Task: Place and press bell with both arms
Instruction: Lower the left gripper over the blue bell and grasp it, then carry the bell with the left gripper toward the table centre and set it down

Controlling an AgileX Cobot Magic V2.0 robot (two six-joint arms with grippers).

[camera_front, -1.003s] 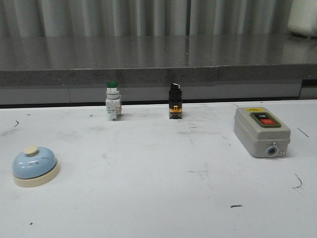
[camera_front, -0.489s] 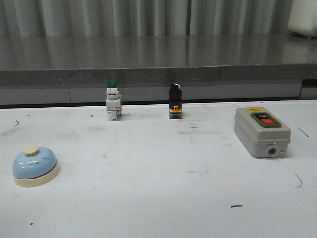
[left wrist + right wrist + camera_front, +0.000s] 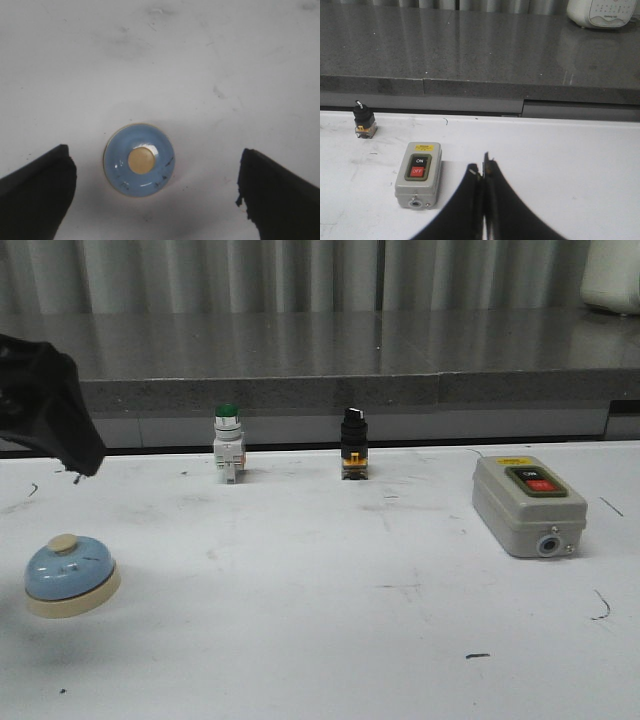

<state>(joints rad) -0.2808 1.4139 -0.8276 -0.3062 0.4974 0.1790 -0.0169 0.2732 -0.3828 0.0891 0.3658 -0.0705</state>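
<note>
The light-blue bell with a cream base and cream button sits on the white table at the near left. My left arm shows in the front view at the left edge, above and behind the bell. In the left wrist view the bell lies straight below, between the wide-open fingers of my left gripper, which stands above it and touches nothing. My right gripper is shut and empty, to the right of the grey switch box. The right arm is out of the front view.
A green-capped push button and a black selector switch stand at the table's back edge. The grey ON/OFF box lies at the right. A raised grey counter runs behind the table, with a white appliance on it.
My left arm has come into the front view at the left edge, above the bell. The bell and the other things have not moved.
</note>
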